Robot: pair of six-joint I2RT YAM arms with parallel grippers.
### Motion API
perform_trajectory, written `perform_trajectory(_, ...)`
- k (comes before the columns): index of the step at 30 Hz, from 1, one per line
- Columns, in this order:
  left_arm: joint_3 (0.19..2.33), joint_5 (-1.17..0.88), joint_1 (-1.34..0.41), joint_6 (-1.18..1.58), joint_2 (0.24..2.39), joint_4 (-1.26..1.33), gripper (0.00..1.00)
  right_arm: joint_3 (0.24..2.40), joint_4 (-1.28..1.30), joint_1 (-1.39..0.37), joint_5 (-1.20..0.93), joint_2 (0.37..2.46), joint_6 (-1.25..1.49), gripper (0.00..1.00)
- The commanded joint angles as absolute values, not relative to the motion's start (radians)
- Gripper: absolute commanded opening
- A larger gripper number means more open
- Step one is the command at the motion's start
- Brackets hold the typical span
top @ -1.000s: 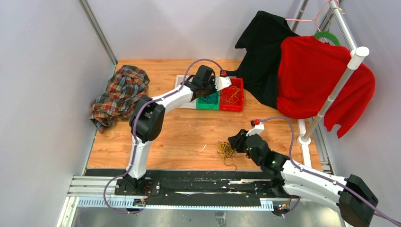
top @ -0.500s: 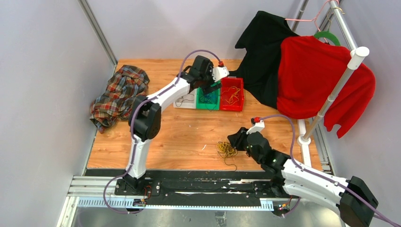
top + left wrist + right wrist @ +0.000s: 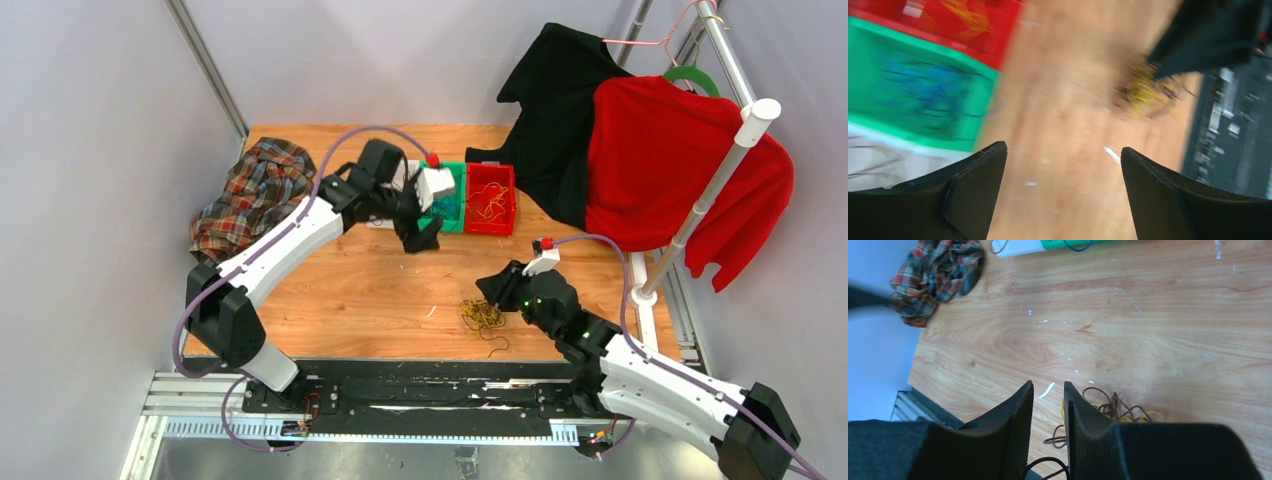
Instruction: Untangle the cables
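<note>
1. Wooden table (image 3: 350,290) carries the cables (image 3: 482,315) as one small tangle, low and right of centre in the top view, near the bottom edge of the board.
2. Tangle content: yellow-orange and dark brown wires in curly loops. One dark strand trails down from it towards the table's edge.
3. Right gripper (image 3: 1048,384): fingers nearly together, with only a slim gap. Table and dark brown wire loops show through the gap and nothing is seen gripped. It sits just above and right of the tangle in the top view; whether it touches the wires cannot be told.
4. Left gripper (image 3: 1063,150): fingers wide apart and empty. It is above bare table at the centre of the top view, just below the bins and well apart from the tangle.
5. Green bin (image 3: 455,168) holds blue wires (image 3: 923,90). The red bin (image 3: 491,229), touching its right side, holds yellow wires (image 3: 490,205).
6. White tray (image 3: 878,150) adjoins the green bin on its other side; the left wrist view is blurred, so the contents are unclear.
7. Plaid shirt (image 3: 250,200) lies crumpled at the table's left edge.
</note>
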State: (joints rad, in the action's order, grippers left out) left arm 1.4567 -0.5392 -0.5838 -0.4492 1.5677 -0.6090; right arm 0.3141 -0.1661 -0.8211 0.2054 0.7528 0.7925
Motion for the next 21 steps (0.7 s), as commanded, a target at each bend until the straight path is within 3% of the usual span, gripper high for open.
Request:
perform_trajectory(1,1.334,-0.732,-0.634,-0.387,1.556,-0.709,0.88,0.362,-0.187,-0.790,0.116,0.708,0.806,0.28)
perform_trajectory(9,1.353,-0.894,-0.647,-0.421,1.545,-0.713,0.88,0.437,-0.259,-0.724,-0.087,0.706,0.803,0.32)
perform_trajectory(16,1.215,-0.842,-0.667,-0.508,1.515,-0.630,0.90,0.526,-0.227,-0.682,-0.201,0.767,0.753,0.51)
perform_trajectory(21,1.184,-0.801,-0.669,-0.490,1.518,-0.518,0.89,0.546,-0.065,-0.610,-0.232,0.739,0.698,0.55)
